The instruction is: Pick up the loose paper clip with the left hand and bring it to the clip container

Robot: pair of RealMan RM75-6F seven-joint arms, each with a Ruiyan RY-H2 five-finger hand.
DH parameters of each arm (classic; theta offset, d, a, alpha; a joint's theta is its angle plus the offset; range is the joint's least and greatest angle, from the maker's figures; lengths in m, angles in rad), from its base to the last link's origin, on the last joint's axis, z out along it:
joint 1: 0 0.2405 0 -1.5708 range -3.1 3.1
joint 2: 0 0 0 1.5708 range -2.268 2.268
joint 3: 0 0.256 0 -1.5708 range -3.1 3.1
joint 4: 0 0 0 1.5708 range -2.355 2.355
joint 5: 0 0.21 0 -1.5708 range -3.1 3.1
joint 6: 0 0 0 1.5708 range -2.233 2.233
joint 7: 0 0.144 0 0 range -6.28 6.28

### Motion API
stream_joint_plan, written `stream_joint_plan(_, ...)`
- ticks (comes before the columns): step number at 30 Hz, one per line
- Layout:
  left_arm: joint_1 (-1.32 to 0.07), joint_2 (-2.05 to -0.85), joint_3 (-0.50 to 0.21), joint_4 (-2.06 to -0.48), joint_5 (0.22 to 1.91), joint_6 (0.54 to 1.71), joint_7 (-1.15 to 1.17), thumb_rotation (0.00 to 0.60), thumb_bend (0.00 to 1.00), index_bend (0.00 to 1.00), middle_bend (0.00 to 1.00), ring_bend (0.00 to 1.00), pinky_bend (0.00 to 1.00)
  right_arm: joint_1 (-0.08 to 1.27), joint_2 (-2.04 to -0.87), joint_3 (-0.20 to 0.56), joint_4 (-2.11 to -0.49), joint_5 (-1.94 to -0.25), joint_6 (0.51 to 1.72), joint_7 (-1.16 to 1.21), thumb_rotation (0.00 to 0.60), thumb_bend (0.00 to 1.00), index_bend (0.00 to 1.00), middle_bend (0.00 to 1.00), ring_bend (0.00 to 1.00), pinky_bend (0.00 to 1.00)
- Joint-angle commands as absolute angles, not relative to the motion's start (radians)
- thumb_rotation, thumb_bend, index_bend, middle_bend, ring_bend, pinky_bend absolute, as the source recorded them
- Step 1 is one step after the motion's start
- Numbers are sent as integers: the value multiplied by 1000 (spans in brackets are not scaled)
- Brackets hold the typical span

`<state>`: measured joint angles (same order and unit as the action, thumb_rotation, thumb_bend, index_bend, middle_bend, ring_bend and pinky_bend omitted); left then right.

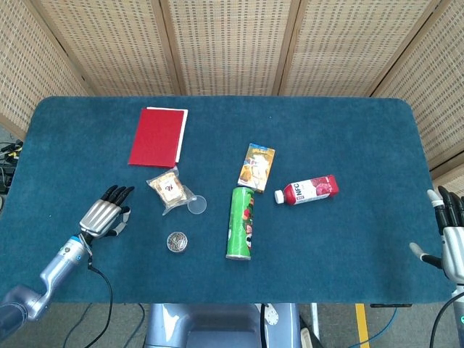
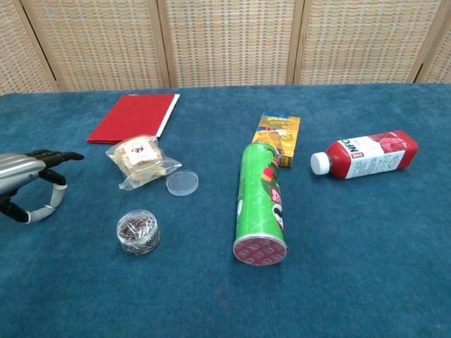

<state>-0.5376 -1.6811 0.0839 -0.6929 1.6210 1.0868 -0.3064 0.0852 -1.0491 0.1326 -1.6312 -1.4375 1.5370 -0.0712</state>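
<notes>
My left hand (image 1: pixel 104 216) rests low on the blue cloth at the table's left side, also seen in the chest view (image 2: pixel 28 184). Its thumb and a finger meet tip to tip at the spot where the loose paper clip lay. The clip itself is hidden between those tips. The clip container (image 1: pixel 177 241), a small clear round tub full of clips (image 2: pixel 138 232), stands open to the right of the hand, about a hand's length away. My right hand (image 1: pixel 451 239) hangs at the table's far right edge, fingers spread, holding nothing.
The container's clear lid (image 2: pixel 182 182) lies beside a bagged snack (image 2: pixel 141 160). A red folder (image 1: pixel 157 135) lies behind them. A green chip can (image 2: pixel 261 204), a small yellow box (image 2: pixel 277 137) and a red bottle (image 2: pixel 366 155) lie right of centre.
</notes>
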Motion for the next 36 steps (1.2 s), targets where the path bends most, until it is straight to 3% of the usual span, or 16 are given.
stream_joint_plan(1, -541, -1672, 79, -704, 1623, 1101, -306, 600, 443, 768, 0, 0, 0, 85, -1049, 133, -1632, -1438, 1538, -71, 600, 0, 0, 0, 0, 0)
stream_joint_plan(5, -551, -1636, 67, -760, 1632, 1144, -298, 600, 453, 768, 0, 0, 0, 84, -1047, 133, -1634, -1440, 1538, -69, 600, 0, 0, 0, 0, 0)
stream_joint_plan(13, -596, -1513, 44, -1058, 1702, 1258, -219, 600, 465, 769, 0, 0, 0, 81, -1044, 135, -1637, -1441, 1541, -65, 600, 0, 0, 0, 0, 0)
stream_joint_plan(18, -638, -1453, 52, -1230, 1728, 1200, -109, 600, 465, 769, 0, 0, 0, 79, -1043, 136, -1637, -1442, 1543, -65, 600, 0, 0, 0, 0, 0)
stream_joint_plan(24, -661, -1443, 58, -1321, 1710, 1118, -20, 600, 465, 769, 0, 0, 0, 75, -1040, 137, -1635, -1440, 1546, -56, 600, 0, 0, 0, 0, 0)
stream_joint_plan(36, -667, -1488, 51, -1334, 1644, 1030, 99, 600, 465, 769, 0, 0, 0, 71, -1034, 139, -1640, -1441, 1549, -42, 600, 0, 0, 0, 0, 0)
